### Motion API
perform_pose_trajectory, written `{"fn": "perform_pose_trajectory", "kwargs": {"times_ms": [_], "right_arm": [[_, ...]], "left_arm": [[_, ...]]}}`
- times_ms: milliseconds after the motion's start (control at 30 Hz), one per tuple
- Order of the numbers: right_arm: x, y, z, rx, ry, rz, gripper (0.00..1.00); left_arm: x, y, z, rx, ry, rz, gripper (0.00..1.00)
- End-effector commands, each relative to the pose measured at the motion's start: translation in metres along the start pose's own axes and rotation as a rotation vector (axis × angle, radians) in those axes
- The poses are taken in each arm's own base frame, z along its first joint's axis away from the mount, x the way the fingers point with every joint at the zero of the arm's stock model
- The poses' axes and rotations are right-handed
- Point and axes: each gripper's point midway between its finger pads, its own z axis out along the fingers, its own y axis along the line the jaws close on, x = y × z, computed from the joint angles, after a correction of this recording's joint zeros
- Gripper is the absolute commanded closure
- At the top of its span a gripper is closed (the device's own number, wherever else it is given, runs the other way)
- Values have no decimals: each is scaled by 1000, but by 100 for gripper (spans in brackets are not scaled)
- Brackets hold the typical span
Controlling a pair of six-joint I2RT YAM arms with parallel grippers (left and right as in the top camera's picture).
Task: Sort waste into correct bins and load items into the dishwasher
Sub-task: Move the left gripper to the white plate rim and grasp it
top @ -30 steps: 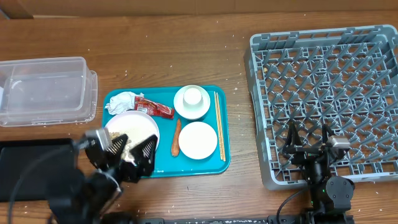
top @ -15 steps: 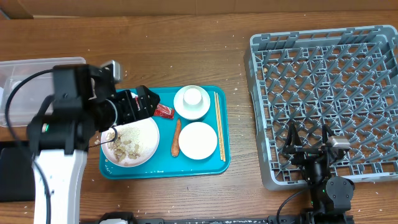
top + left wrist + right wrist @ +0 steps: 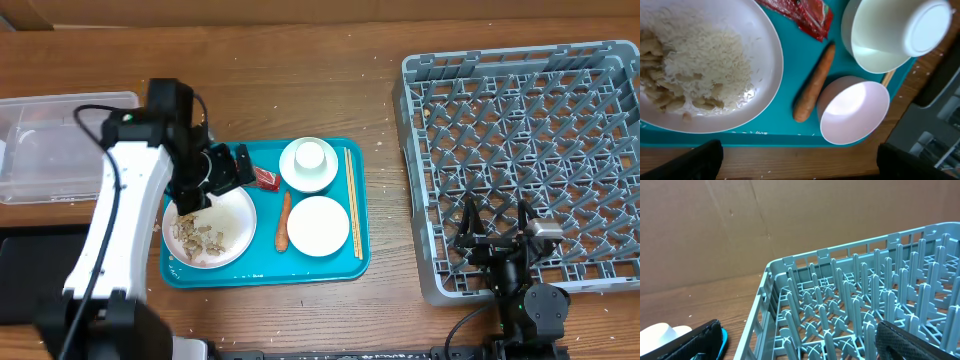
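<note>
Looks like a robotics lab test bench, staged as a small dish-clearing station. Shown first by a bare brown wood-grain table top (image 3: 300, 90), closed off at the back with plain brown cardboard sheets (image 3: 715, 225). Shown too by a white-and-black robot arm (image 3: 115, 220) reaching over the left side and a second, black robot arm (image 3: 525, 300) mounted at the near edge. Laid out with kitchen props:
- a large square grey plastic dish rack with upright pegs (image 3: 415, 200)
- a teal rectangular serving tray (image 3: 300, 268) carrying white crockery (image 3: 318, 225) and pale rice-like food scraps (image 3: 205, 235)
- a clear rectangular plastic tub (image 3: 70, 140)
- a flat black rectangular tray (image 3: 25, 280)
</note>
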Motion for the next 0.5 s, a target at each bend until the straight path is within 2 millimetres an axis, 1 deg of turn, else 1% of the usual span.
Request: {"fn": "perform_pose_trajectory", "kwargs": {"times_ms": [0, 33, 133, 167, 233, 267, 300, 333, 367, 400, 467], "right_arm": [[1, -2, 0, 7, -5, -4, 0], [1, -2, 0, 7, -5, -4, 0], [1, -2, 0, 7, -5, -4, 0], [1, -2, 0, 7, -5, -4, 0], [1, -2, 0, 7, -5, -4, 0], [1, -2, 0, 7, -5, -4, 0], [1, -2, 0, 7, -5, -4, 0], [1, -2, 0, 7, -5, -4, 0], [1, -2, 0, 7, -5, -4, 0], [1, -2, 0, 7, -5, -4, 0], [1, -2, 0, 7, -5, -4, 0]], "left_arm": [[-2, -9, 25, -23, 75, 2, 0], [-3, -5, 32, -64, 85, -8, 0], [-7, 14, 47, -258, 62, -48, 2], [-9, 18, 51, -307, 48, -50, 5], [-11, 21, 57, -375, 30, -36, 8], [-11, 21, 60, -393, 28, -26, 9], [-12, 20, 65, -402, 31, -17, 12], [-13, 18, 70, -402, 35, -13, 18], [-14, 18, 77, -398, 48, -16, 27], [-15, 17, 80, -395, 52, -17, 30], [-16, 16, 85, -389, 61, -19, 30]]}}
